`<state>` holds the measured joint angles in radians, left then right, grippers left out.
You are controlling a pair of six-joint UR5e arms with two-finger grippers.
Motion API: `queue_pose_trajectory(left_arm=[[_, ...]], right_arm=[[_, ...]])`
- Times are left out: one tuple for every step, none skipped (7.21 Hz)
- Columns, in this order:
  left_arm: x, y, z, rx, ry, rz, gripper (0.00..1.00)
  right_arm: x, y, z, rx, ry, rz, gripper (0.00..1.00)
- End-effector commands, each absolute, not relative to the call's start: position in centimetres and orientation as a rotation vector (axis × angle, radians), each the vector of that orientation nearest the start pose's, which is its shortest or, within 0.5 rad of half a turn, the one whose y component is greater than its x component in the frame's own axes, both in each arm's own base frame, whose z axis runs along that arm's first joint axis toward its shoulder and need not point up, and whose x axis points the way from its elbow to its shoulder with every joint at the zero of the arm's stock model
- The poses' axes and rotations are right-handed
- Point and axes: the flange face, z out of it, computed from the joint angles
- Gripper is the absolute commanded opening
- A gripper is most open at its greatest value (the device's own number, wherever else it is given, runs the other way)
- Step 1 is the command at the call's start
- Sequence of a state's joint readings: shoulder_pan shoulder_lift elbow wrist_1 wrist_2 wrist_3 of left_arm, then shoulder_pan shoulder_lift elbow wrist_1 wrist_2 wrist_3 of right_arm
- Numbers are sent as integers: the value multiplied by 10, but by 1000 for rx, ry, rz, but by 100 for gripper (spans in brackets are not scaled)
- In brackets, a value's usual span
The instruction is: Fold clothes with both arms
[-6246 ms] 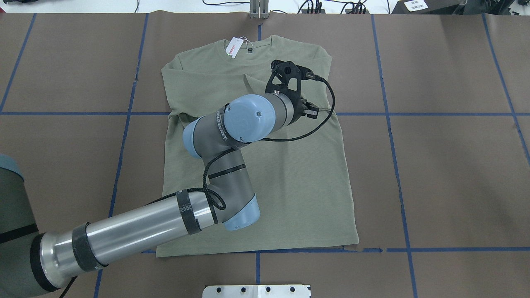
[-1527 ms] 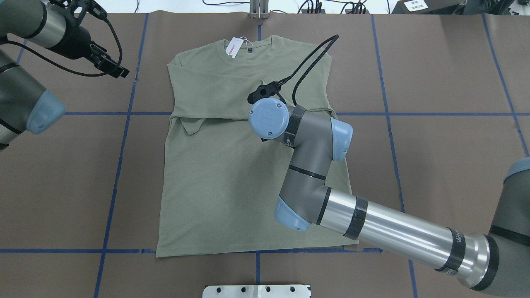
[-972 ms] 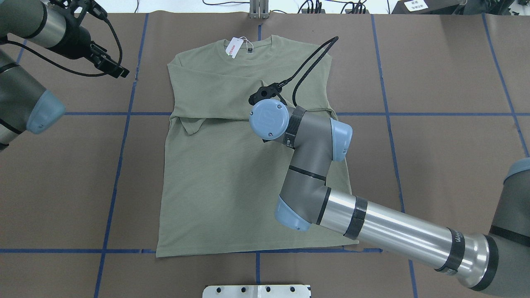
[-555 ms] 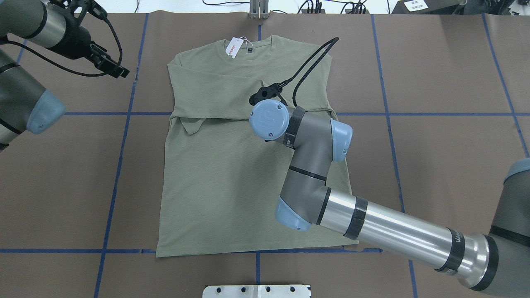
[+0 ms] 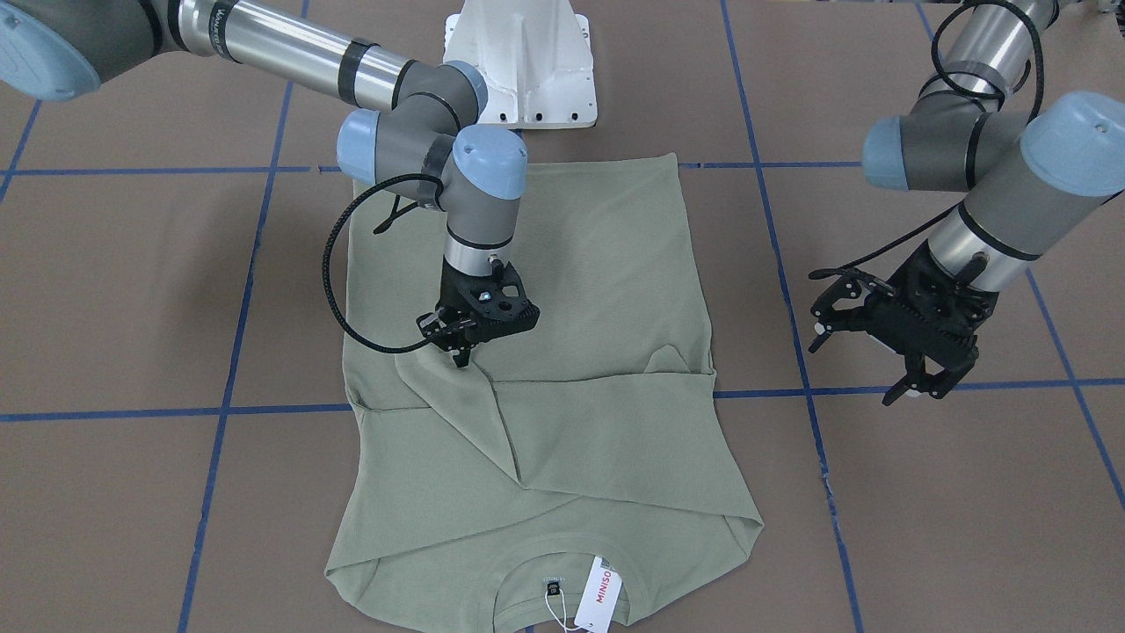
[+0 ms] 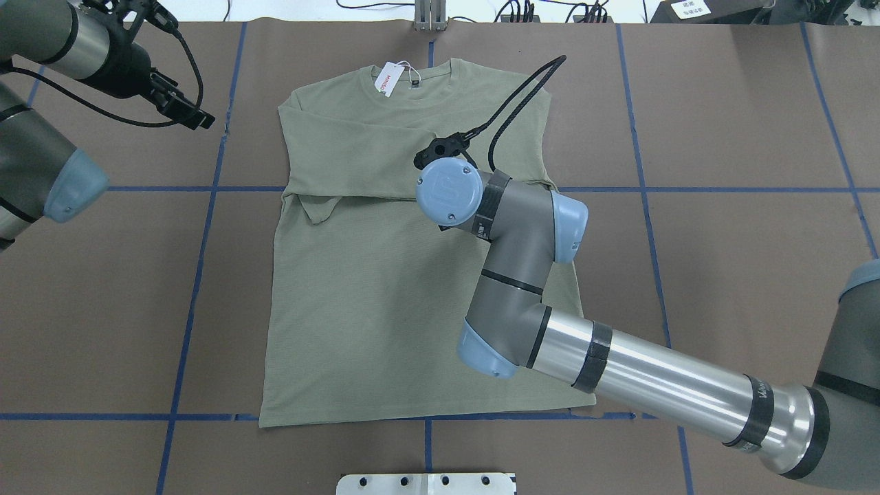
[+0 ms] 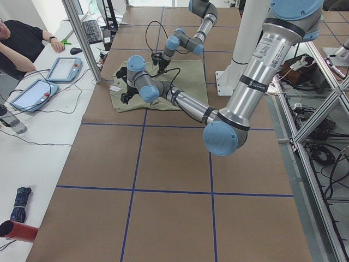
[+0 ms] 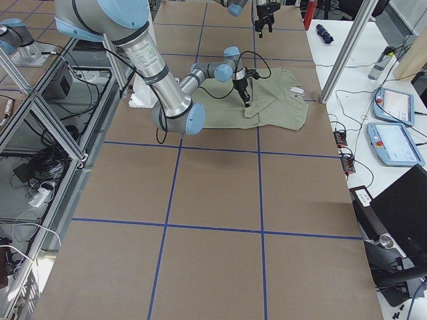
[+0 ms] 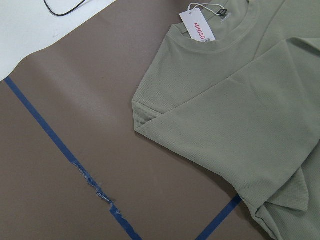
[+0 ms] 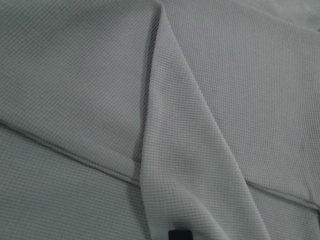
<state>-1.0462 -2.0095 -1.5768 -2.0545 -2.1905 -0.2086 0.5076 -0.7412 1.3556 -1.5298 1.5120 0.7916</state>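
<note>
Left arm [image 6: 55, 185]: comes in at the left edge of the overhead view, raised over bare surface and clear of the shirt.
Left hand [image 5: 918, 391]: hangs above the surface just off the shirt's shoulder on that side, touching nothing. Its fingers stand apart and nothing is between them.
Surface [image 6: 756, 275]: brown covering, marked into squares by blue tape lines [image 6: 199, 275].
Shirt [image 6: 364, 302]: pale green, lying flat near the middle of the surface. The neck points away from the robot and the hem lies on the near tape line. A sleeve lies folded across the chest, and a small flap of fabric shows below that fold on the left side.
Hang tag [image 6: 388, 78]: white with red "MINISO" lettering, lying at the neckline.
Right hand [image 5: 460, 352]: points down at a slant on the chest area, right of centre. Its fingers are drawn together and pinch a raised ridge of the shirt's fabric at the end of the folded sleeve. The wrist view shows this ridge running up to the fingertip.
Right arm [image 6: 646, 378]: reaches in from the lower right and crosses over the shirt's right side, with its wrist above the pinch point.
White base [image 5: 527, 61]: at the robot's edge of the surface, just beyond the shirt's hem.
</note>
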Motion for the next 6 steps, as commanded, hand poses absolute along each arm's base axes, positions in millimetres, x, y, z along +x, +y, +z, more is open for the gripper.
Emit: queue_pose_trajectory(left_arm=[[265, -608, 347, 639, 868, 572, 100], [265, -608, 347, 639, 868, 572, 100], [265, -609, 348, 638, 867, 572, 100], [264, -609, 348, 640, 867, 571, 100], [265, -609, 348, 638, 867, 572, 100], [265, -609, 348, 639, 868, 572, 100]], right_arm=[[-591, -517, 241, 427, -501, -223, 0], [-592, -516, 237, 428, -512, -203, 0], [-597, -518, 222, 425, -537, -142, 0], [-613, -525, 206, 423, -553, -113, 23], [-628, -525, 203, 407, -561, -77, 47], [-639, -523, 203, 400, -555, -79, 47]])
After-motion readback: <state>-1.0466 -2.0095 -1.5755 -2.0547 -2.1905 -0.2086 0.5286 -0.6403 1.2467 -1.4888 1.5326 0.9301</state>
